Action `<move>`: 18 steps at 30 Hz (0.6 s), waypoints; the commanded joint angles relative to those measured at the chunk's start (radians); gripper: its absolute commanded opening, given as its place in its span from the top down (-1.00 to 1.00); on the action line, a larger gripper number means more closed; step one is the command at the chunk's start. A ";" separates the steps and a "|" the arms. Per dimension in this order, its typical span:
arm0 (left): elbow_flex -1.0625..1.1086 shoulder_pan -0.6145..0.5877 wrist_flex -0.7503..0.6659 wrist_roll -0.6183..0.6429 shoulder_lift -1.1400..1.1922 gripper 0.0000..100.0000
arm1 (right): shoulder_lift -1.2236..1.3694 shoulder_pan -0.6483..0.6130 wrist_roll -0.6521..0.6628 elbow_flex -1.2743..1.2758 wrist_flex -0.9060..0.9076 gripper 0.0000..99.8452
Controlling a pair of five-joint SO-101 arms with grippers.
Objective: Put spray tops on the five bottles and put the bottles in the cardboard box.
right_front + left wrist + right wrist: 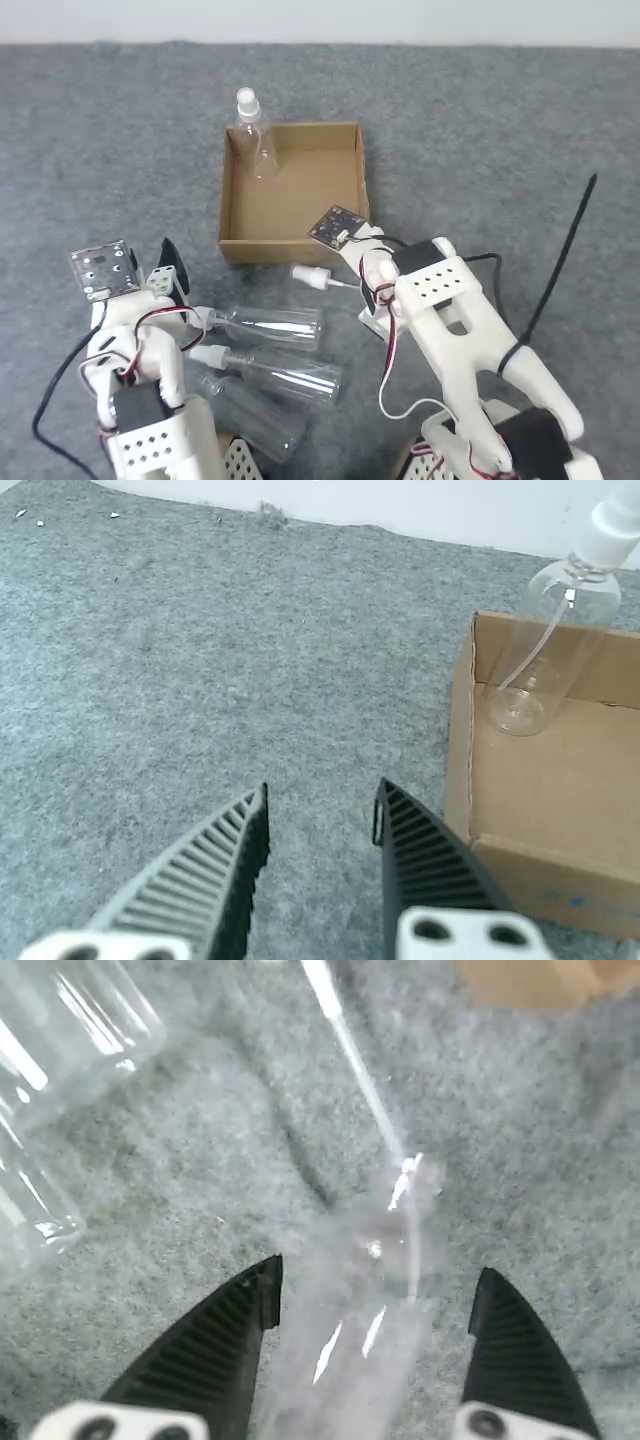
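While one capped bottle [255, 140] leans inside the box [280, 250], three bottles [270, 325] lie on the mat [500, 120] outside, a loose spray top [308, 274] beside them. The right gripper [380, 1270] gapes wide around a blurred clear piece [370, 1300], contact unclear; the left gripper [320, 810] is half open, holding nothing.

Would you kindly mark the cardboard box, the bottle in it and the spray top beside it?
cardboard box [260, 251], high view, front wall.
bottle [256, 142], high view, clear body.
spray top [308, 274], high view, white head.
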 commanded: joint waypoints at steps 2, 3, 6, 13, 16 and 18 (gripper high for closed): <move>-0.007 0.000 -0.029 -0.009 -0.017 0.67 | -0.061 -0.004 0.003 -0.015 0.019 0.47; -0.007 0.000 -0.029 -0.009 -0.017 0.67 | -0.061 -0.004 -0.017 -0.015 0.019 0.47; -0.007 0.000 -0.029 -0.009 -0.017 0.67 | -0.061 -0.004 -0.064 -0.015 0.019 0.47; -0.007 -0.002 -0.029 -0.009 -0.017 0.67 | -0.051 0.087 -0.077 0.002 -0.012 0.47; -0.007 -0.002 -0.029 -0.009 -0.017 0.67 | -0.051 0.091 -0.077 0.057 -0.077 0.47; -0.007 -0.002 -0.029 -0.009 -0.017 0.67 | -0.051 0.091 -0.077 0.072 -0.093 0.47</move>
